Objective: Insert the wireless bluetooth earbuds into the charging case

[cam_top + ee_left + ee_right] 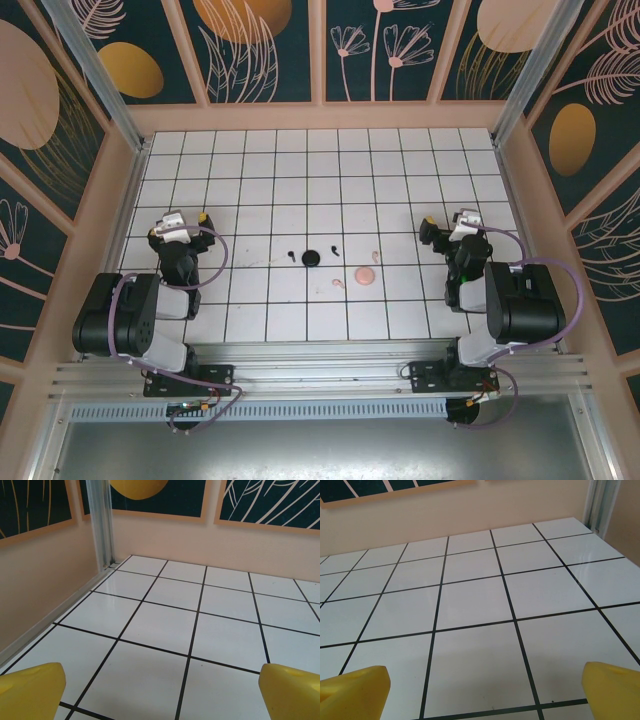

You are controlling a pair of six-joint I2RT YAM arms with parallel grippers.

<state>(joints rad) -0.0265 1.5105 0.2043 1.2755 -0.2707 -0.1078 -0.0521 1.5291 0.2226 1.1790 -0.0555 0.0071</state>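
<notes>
Mid-table lie a round black charging case [311, 258] and a round pale pink charging case [364, 274], both resting flat. A tiny black earbud [291, 255] lies left of the black case and another black earbud [333, 250] lies to its right. One pink earbud [376, 256] sits just beyond the pink case and another pink earbud [338, 283] lies at its near left. My left gripper [178, 218] [160, 692] hovers open at the table's left, far from them. My right gripper [457, 218] [485, 692] hovers open at the right. Nothing sits between either pair of yellow fingertips [30, 690].
The white tiled table [320, 170] is walled in by peach panels [320, 115] at the back and both sides. A metal post [102, 522] stands at the far left corner. A metal rail [320, 360] carries the arm bases at the near edge.
</notes>
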